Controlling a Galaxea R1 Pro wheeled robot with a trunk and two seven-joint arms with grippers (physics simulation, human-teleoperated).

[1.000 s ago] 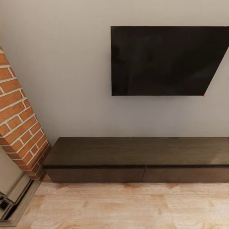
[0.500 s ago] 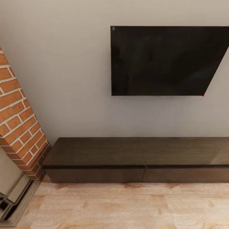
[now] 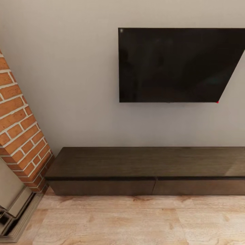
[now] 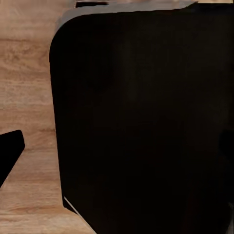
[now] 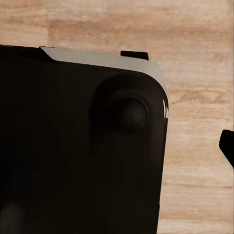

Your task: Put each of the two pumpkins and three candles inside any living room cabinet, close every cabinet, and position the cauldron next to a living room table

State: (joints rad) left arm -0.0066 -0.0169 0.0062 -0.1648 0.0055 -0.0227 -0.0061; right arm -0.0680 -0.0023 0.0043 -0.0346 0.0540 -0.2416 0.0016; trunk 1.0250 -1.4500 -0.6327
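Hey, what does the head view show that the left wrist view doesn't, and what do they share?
Only the head view: the long low dark-brown cabinet with its front panels shut, the dark television on the grey wall above it, and the brick fireplace at the left.

Only the left wrist view: a large black rounded part of the robot, seen close, and a dark tip at the picture's edge, too little to identify.

Both: the light wooden floor.
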